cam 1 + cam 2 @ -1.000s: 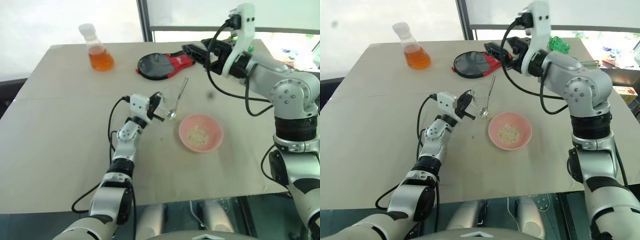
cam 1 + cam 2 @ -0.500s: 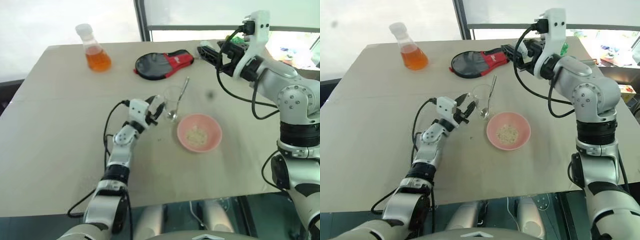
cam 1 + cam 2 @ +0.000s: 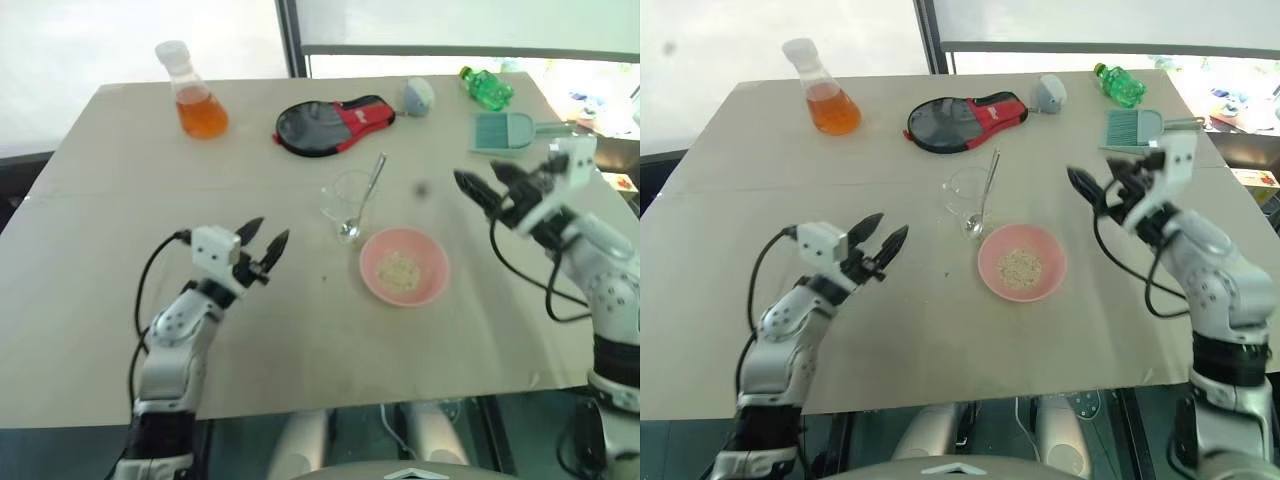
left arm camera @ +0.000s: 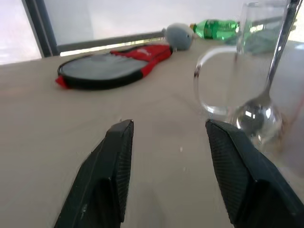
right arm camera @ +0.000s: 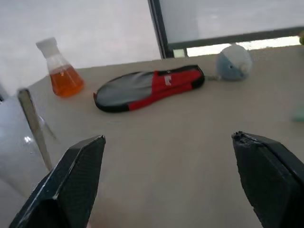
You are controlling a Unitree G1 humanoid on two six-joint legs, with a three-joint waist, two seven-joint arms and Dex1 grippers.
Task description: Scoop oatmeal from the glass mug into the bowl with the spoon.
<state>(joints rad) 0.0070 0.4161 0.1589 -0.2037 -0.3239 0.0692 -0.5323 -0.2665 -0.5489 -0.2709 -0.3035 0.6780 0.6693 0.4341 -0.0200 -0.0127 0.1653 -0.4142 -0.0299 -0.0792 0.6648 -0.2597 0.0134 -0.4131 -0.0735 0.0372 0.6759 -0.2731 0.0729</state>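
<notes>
My left gripper (image 3: 263, 243) and right gripper (image 3: 482, 183) hover empty, fingers spread, flanking the glass mug (image 3: 347, 196) (spoon (image 3: 362, 200) propped inside); oatmeal (image 3: 399, 270) sits in the pink bowl (image 3: 430, 284).

place: lab test bench | evidence: conical flask (image 3: 196, 98), plain table (image 3: 90, 250), window

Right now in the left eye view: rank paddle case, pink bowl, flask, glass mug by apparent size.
1. Paddle case, clearly largest.
2. Pink bowl.
3. Flask and glass mug: too close to rank; the flask stands farther back, so it may really be bigger than it looks.
</notes>
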